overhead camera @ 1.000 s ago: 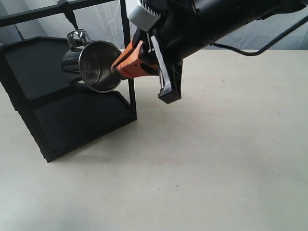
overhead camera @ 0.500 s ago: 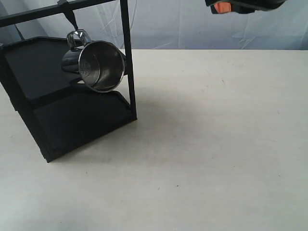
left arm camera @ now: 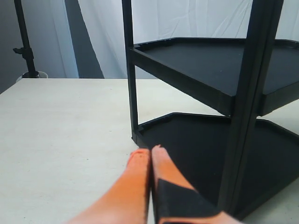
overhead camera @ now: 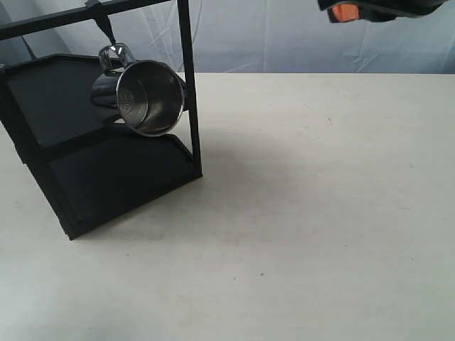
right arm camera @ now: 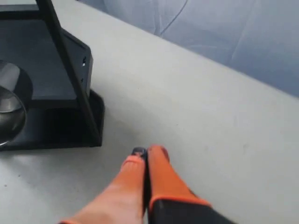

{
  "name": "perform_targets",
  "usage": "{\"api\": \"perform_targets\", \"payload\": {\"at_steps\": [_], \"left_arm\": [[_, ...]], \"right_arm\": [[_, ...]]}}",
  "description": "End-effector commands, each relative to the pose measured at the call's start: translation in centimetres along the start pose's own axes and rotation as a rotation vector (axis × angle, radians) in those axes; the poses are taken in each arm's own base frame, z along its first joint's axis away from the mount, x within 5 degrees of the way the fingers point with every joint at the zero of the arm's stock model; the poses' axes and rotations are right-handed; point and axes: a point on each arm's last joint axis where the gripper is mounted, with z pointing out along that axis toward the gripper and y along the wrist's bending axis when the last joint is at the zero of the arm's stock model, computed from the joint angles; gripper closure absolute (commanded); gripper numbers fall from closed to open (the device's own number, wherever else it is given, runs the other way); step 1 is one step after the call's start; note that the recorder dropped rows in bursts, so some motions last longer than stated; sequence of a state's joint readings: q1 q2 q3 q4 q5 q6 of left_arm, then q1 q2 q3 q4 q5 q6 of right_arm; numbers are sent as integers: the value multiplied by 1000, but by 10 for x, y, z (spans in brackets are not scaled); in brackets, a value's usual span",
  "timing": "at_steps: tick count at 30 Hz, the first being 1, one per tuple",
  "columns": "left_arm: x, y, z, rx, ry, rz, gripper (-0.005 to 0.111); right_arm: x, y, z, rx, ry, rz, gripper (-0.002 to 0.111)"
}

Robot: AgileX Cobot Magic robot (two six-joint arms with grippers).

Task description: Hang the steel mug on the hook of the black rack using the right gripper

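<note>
**Steel mug hangs from the rack hook; both grippers empty**

In the exterior view I see a small, shiny, polished steel mug [overhead camera: 138, 96] hanging in the upper left of the frame. Its looped metal handle is caught on a short dark hook [overhead camera: 104, 27] that drops from the top crossbar of the matte black two-tier rack [overhead camera: 78, 138]. The mug tilts so that its open mouth faces the camera and slightly downward, just beside the rack's thin square front post and above the lower tray. Nothing else touches the mug.

The rack stands on a pale, cream-coloured tabletop [overhead camera: 320, 213] that fills the middle and right of the frame. A wrinkled pale blue-grey cloth backdrop [overhead camera: 270, 35] runs across the top.

The orange-fingered right gripper [overhead camera: 346, 11] shows only as a sliver at the upper right edge of the exterior view, well apart from the mug. In the right wrist view the same gripper [right arm camera: 146, 151] has its two orange fingers pressed together with nothing between them, raised above the bare table. A curved sliver of the mug [right arm camera: 10, 109] shows at the edge of that view, with the rack [right arm camera: 51, 70] behind it.

In the left wrist view the left gripper [left arm camera: 149, 150] also has its orange fingers pressed together, empty, held well above the table and short of the rack.
</note>
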State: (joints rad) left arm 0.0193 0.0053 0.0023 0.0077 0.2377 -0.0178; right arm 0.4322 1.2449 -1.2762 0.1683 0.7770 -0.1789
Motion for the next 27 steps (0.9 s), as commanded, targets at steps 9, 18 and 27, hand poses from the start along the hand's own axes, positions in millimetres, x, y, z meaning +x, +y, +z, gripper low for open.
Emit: {"api": "perform_targets", "payload": {"at_steps": [9, 18, 27], "left_arm": [[-2, 0, -1, 0, -15, 8, 105], [-2, 0, -1, 0, -15, 8, 105], [-2, 0, -1, -1, -15, 10, 105]], "right_arm": [[107, -34, -107, 468, -408, 23, 108], [203, -31, -58, 443, -332, 270, 108], [260, -18, -49, 446, -463, 271, 108]]}}
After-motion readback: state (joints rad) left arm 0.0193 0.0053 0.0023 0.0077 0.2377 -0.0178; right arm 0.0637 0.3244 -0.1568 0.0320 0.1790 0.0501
